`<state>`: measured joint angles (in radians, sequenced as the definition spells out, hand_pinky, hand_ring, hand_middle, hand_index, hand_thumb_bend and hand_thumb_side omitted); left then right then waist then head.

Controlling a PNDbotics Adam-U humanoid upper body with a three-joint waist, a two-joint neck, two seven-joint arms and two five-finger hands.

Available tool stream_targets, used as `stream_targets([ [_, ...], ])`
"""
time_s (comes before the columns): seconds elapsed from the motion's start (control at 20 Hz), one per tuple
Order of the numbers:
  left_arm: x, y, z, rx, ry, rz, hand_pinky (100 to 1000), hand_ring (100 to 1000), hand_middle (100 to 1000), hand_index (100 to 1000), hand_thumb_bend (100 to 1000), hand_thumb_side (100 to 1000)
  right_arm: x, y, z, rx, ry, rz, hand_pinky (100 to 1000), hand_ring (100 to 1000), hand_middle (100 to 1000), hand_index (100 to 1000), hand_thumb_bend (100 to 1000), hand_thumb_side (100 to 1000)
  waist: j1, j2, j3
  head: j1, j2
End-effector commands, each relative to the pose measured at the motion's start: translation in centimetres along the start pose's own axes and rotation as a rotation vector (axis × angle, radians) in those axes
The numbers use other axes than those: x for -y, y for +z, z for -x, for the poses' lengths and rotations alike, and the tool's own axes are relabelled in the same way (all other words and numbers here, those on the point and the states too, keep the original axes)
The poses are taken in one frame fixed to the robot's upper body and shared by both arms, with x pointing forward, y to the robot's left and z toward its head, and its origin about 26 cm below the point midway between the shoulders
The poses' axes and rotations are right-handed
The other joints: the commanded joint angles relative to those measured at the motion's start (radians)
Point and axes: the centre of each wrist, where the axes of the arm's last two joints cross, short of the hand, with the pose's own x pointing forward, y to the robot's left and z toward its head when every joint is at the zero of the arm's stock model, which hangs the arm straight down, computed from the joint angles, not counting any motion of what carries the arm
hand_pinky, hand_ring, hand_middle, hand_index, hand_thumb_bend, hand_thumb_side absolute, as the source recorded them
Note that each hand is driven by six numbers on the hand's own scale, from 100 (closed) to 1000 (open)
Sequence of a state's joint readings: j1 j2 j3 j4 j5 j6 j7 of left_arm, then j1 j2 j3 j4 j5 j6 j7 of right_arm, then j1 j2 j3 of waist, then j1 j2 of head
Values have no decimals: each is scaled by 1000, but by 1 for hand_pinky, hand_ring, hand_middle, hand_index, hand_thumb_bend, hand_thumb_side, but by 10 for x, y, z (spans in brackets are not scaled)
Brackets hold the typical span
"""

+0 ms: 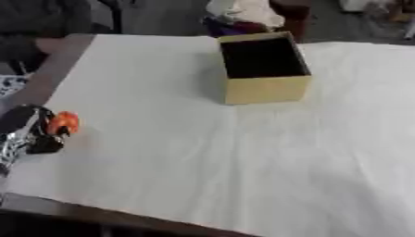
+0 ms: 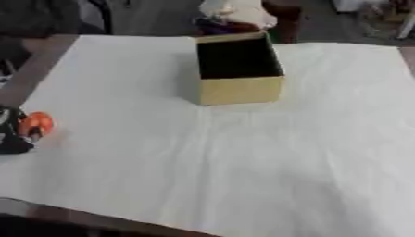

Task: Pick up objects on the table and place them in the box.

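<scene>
- The orange object (image 1: 64, 123) sits at the left side of the white-covered table (image 1: 243, 171), held in the left hand (image 1: 28, 134), whose fingers appear curled round it; only a rounded orange shape shows, so what it is cannot be told.
- How much of the orange object lies inside the fingers is hidden. If only a small part is caught, it could slip out on the way across and roll over the cloth, perhaps off the near edge.
- The hand is near the table's left edge, so a drop at this point could send the object to the floor, out of reach.
- The box (image 1: 263, 69) stands well apart from the hand, toward the far middle of the table, its top open and its inside dark. The carry must go up and across; too low a path would strike the yellow front wall and push the box back or tip it.
- Letting go before the object is over the opening would leave it on the rim or on the cloth beside the box.
- The cloth shows folds and creases; a dragging hand might bunch it and shift the box.
- The right hand shows in neither view, so it cannot steady the box as things stand.
</scene>
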<state>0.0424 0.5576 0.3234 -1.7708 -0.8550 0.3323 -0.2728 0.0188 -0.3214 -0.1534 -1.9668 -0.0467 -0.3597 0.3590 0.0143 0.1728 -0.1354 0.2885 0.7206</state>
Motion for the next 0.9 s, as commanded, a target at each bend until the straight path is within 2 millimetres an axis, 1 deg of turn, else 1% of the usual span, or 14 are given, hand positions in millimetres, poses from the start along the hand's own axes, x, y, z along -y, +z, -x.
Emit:
stream_targets([
  [0.05, -34, 2, -21, 120, 6, -184, 701, 507, 420, 574, 100, 345, 5, -2, -4, 12, 22, -12, 721, 1000, 743, 964, 100, 470, 2, -11, 3, -2, -5],
  [0.25, -63, 2, -50, 283, 32, -333, 699, 514, 434, 586, 100, 317, 5, -3, -4, 13, 20, -17, 722, 1000, 743, 964, 100, 470, 3, -12, 1, -3, -4],
  [0.5, -91, -5, -92, 496, 2, -351, 701, 522, 449, 600, 100, 306, 3, -3, -3, 16, 14, -27, 722, 1000, 743, 964, 100, 470, 2, -15, -15, 6, 0],
  [0.7, -104, -20, -123, 625, 13, -295, 705, 528, 456, 609, 100, 310, 2, -4, -3, 20, 7, -39, 721, 1000, 743, 964, 100, 470, 4, -15, -35, 11, 2],
  [0.9, -108, -39, -151, 705, 23, -241, 709, 539, 474, 629, 100, 304, 1, -6, -3, 25, 0, -49, 721, 1000, 743, 964, 100, 470, 8, -14, -56, 16, 2],
])
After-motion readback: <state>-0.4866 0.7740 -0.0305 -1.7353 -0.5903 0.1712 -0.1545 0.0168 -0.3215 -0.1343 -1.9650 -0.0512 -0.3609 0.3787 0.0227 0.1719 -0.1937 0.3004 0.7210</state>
